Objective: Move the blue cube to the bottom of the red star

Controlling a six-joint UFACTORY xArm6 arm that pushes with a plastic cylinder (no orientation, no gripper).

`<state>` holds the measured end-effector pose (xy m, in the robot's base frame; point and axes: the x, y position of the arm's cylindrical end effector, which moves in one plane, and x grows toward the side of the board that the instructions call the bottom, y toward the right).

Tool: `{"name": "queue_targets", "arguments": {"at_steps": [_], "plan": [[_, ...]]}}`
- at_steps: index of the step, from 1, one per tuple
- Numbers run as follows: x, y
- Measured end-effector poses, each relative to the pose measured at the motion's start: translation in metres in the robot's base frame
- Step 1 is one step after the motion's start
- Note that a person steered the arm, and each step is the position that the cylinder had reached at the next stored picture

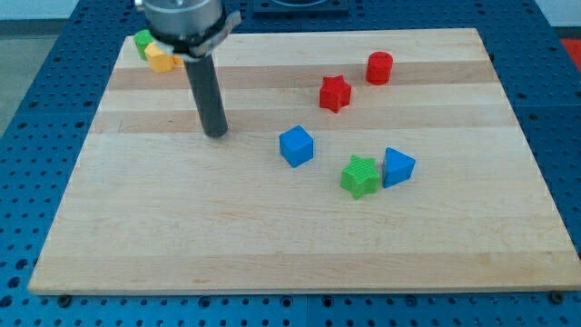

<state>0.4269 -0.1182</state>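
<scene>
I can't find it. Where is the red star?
The red star sits toward the view's upper right, beside the red cylinder and above the blue cube.

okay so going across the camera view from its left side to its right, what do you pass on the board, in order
Green block → yellow block → my tip, well to the view's left of the blue cube → blue cube → red star → green star → red cylinder → blue wedge-like block.

My tip (216, 133) is dark grey. The tabletop (272, 236) is pale striped wood. Cube (296, 146) and triangular block (397, 167) blue; star (335, 93) and cylinder (379, 68) red; another star (360, 176) green.
</scene>
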Motion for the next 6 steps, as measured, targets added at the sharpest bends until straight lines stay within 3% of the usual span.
{"name": "queue_targets", "arguments": {"at_steps": [2,6], "plan": [[0.042,0.048],[0.014,0.144]]}}
